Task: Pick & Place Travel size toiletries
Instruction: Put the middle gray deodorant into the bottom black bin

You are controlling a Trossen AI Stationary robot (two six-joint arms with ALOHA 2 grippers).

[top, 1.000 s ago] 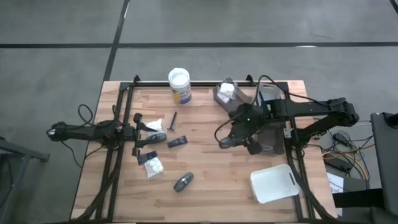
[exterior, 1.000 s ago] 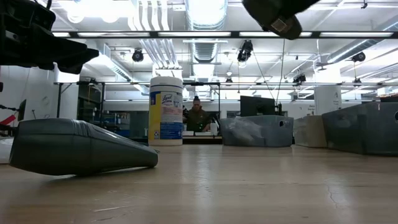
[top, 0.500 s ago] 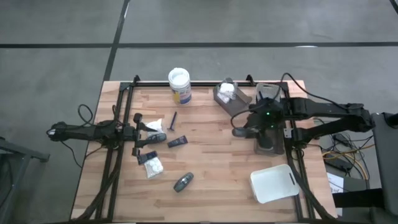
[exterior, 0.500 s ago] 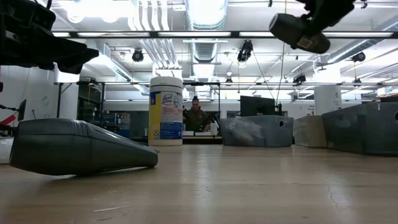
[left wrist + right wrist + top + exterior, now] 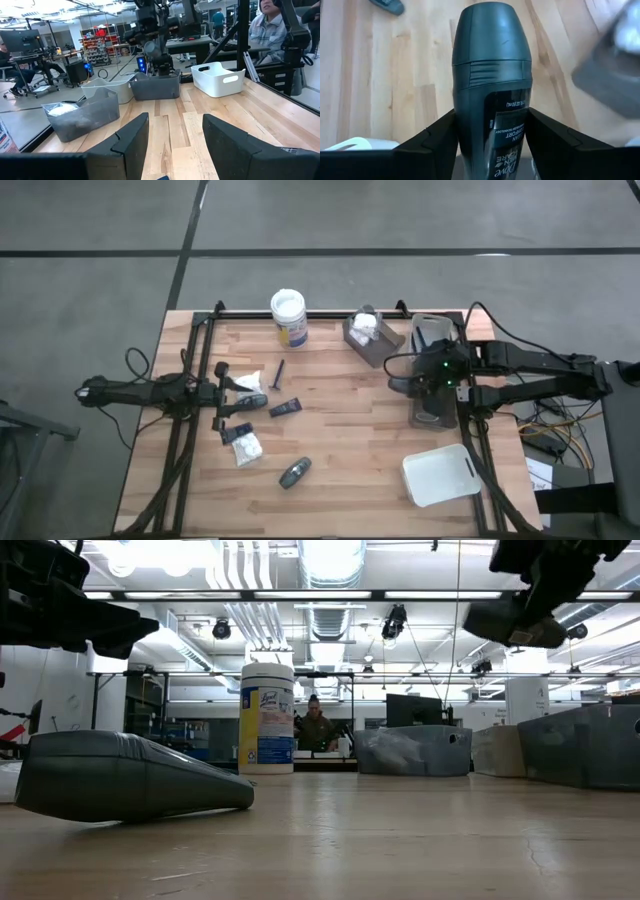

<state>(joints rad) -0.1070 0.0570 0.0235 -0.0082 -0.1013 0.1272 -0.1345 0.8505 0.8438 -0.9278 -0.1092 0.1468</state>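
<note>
While the right gripper (image 5: 490, 145) clamps a dark roll-on bottle (image 5: 491, 75), it hangs beside the grey tray (image 5: 432, 412), probably for release there. Left gripper (image 5: 172, 135), well apart from that tray, stands open and empty.

From where I sit, the light is bright and even, coming from the ceiling strip lights (image 5: 330, 592) seen in the low view; they glare white there. On the wooden table (image 5: 340, 440), seen from above, shadows are soft and faint. In the right wrist view the dark deodorant bottle (image 5: 491, 85) between the fingers is sharp, with a dull sheen on its cap, while the grey tray (image 5: 615, 75) beyond it is smeared. The room beyond the left gripper's fingers (image 5: 131, 142) is soft.
</note>
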